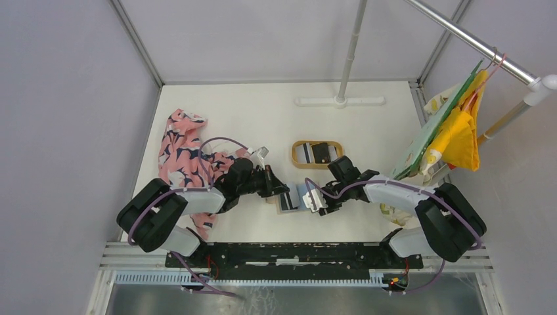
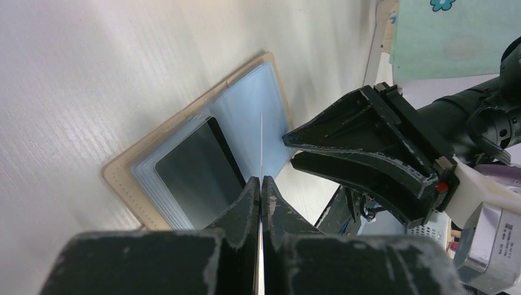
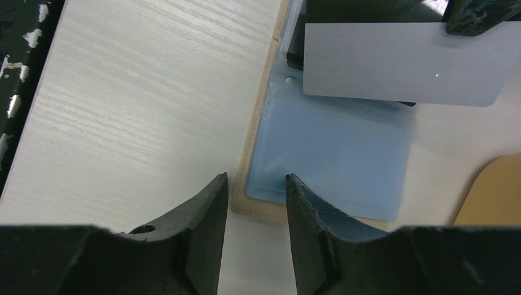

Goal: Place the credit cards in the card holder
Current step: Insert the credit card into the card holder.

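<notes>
The card holder [image 1: 293, 197], a tan wallet with grey-blue panels, lies open between both grippers. In the left wrist view a dark card [image 2: 196, 175] sits in its left pocket [image 2: 246, 117]. My left gripper [image 2: 260, 181] is shut on a pale credit card, seen edge-on [image 2: 262, 141], over the wallet's middle. The right wrist view shows that card [image 3: 405, 61] flat above the blue panel [image 3: 332, 153]. My right gripper [image 3: 255, 184] is open, its tips at the wallet's tan corner. More cards [image 1: 320, 152] lie in the oval tray [image 1: 295, 154].
A pink patterned cloth [image 1: 184, 147] lies under and behind the left arm. Clothes [image 1: 460, 131] hang on a rack at the right edge. A white pole stand [image 1: 341, 98] is at the back. The tray's tan rim [image 3: 491, 190] is just beside the wallet.
</notes>
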